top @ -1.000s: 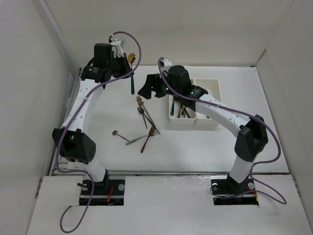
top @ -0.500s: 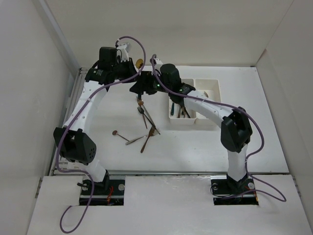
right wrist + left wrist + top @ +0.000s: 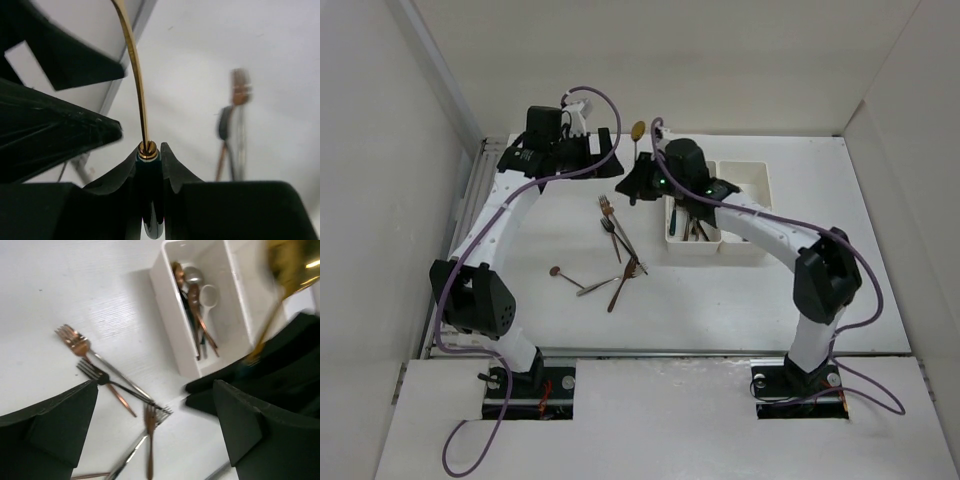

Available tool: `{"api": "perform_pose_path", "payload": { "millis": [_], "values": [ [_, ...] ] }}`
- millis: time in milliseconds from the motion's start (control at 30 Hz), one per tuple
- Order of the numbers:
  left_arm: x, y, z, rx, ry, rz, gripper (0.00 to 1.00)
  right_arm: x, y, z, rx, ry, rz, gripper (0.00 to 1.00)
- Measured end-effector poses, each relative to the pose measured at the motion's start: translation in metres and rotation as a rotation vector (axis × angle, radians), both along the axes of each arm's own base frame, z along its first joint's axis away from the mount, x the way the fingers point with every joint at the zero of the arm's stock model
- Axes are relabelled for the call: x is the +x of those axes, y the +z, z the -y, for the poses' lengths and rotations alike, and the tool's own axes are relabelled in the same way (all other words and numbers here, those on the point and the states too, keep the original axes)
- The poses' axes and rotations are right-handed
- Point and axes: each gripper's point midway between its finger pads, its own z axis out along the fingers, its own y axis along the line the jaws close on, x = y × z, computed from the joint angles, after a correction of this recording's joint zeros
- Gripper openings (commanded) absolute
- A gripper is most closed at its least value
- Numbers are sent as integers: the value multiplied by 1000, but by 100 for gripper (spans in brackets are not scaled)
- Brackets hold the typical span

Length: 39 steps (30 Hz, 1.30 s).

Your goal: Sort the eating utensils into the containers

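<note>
Spoon (image 3: pixel 135 80) of gold, dark-handled, stands pinched in the right hand (image 3: pixel 149 155); left hand (image 3: pixel 155 425) hangs spread wide nearby.

One overhead camera, two wrist cameras.
The top view looks down from behind the arms over the whole white table (image 3: pixel 535 245). The left wrist view, nearer, shares its copper and silver forks (image 3: pixel 75 338) and white rectangular plastic bin (image 3: pixel 172 325); the right wrist view looks closely along a gold dark-handled spoon (image 3: pixel 136 75).
</note>
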Motion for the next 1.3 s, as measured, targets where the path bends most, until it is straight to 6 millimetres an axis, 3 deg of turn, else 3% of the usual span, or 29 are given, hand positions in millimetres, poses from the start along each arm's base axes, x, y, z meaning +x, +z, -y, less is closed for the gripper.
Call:
{"api": "perform_pose_path", "payload": {
  "millis": [133,200,267,400,433,467,533,600,700,833,933,1000,1167,1233,1300],
  "values": [
    [9,-11,-23,139,76,31,100,27,15,70,-92,-197,24,0],
    [16,-15,-43,231,143,55,100,40,10,106,-174,-301,22,0],
    [21,-14,-68,309,213,77,100,46,-10,133,-280,-368,-17,0],
    [23,-1,-112,414,340,122,100,38,-71,156,-474,-383,-144,2],
    [19,1,-121,430,362,133,100,34,-88,160,-518,-376,-182,7],
    [13,2,-128,446,377,138,100,30,-100,163,-549,-371,-210,20],
    [0,3,-136,466,392,146,100,23,-120,169,-602,-363,-255,29],
    [-12,2,-141,482,398,150,100,19,-129,174,-635,-363,-278,52],
    [-20,-1,-147,501,409,148,100,19,-129,179,-657,-375,-278,79],
    [-24,-10,-159,523,434,126,100,25,-119,183,-678,-414,-247,83],
    [-26,-15,-166,528,450,110,100,19,-110,183,-708,-460,-224,84],
    [-27,-16,-170,527,459,110,100,4,-99,168,-687,-480,-220,84],
    [-30,-10,-173,523,471,125,100,-57,-70,104,-472,-446,-250,83],
    [-30,-9,-173,523,475,129,100,-77,-68,87,-413,-442,-290,82],
    [-29,-9,-174,525,478,129,100,-83,-72,75,-380,-457,-328,80]
  ]
}}
